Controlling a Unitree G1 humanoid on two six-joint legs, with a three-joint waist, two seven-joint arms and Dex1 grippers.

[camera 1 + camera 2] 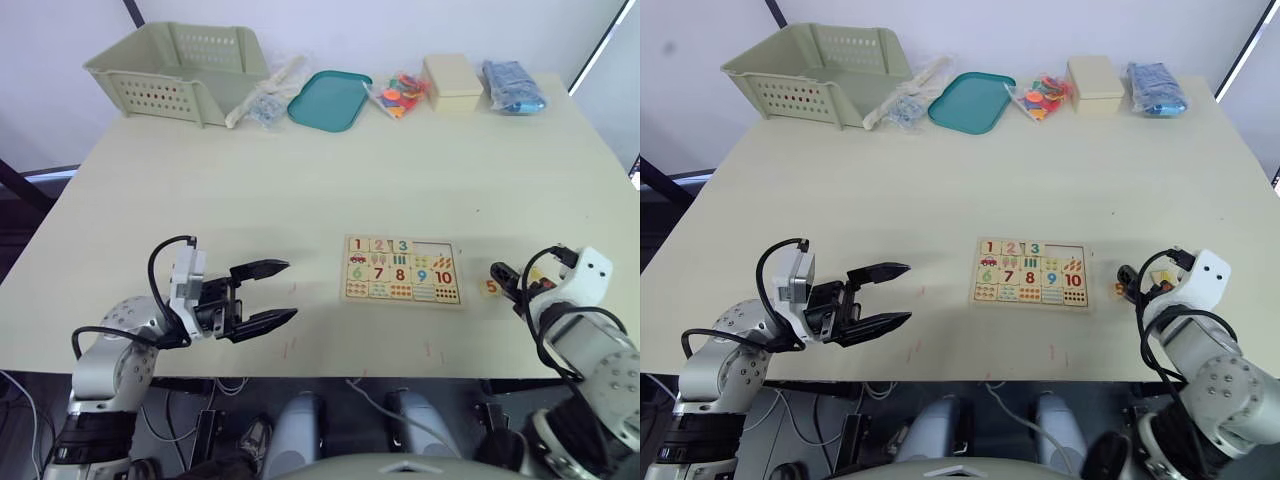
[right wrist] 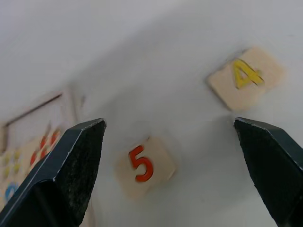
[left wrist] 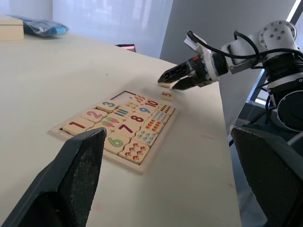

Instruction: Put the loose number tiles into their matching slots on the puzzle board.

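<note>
So the two tiles left out were the 5 tile point(image 2: 144, 166) and the 4 tile point(image 2: 245, 78), both lying flat on the table point(image 1: 300, 190) just off the right end of the puzzle board point(image 1: 403, 271). The 5 was the nearer one to the board, the 4 a bit further out. On the board, 1, 2 and 3 already sat in the top row, and the two empty slots point(image 1: 435, 250) at its right end were waiting.

The right gripper point(image 2: 170, 142) hung right over the pair with its fingers spread wide, holding nothing. From its wrist view the 5 sat roughly between the fingertips, and the 4 lay up near the one finger point(image 2: 272, 165).

Stuff that I figured could go sideways:

- The tiles were thin and flat on a smooth top, so a pinch that came down a little off would probably just skate the 5 along instead of lifting it.
- With the 4 that close, a wide-open finger could land on it or shove it toward the table's edge, which wasn't far off on that side.
- Both tiles lay a bit rotated compared to the board, so even a clean grab might end up cocked and jam on the slot's rim.
- The 5 belonged in the outer slot, not the first free one. Easy mix-up.

The left gripper point(image 1: 262, 297) was parked well off to the board's left, fingers apart and empty, nowhere near the action.
</note>
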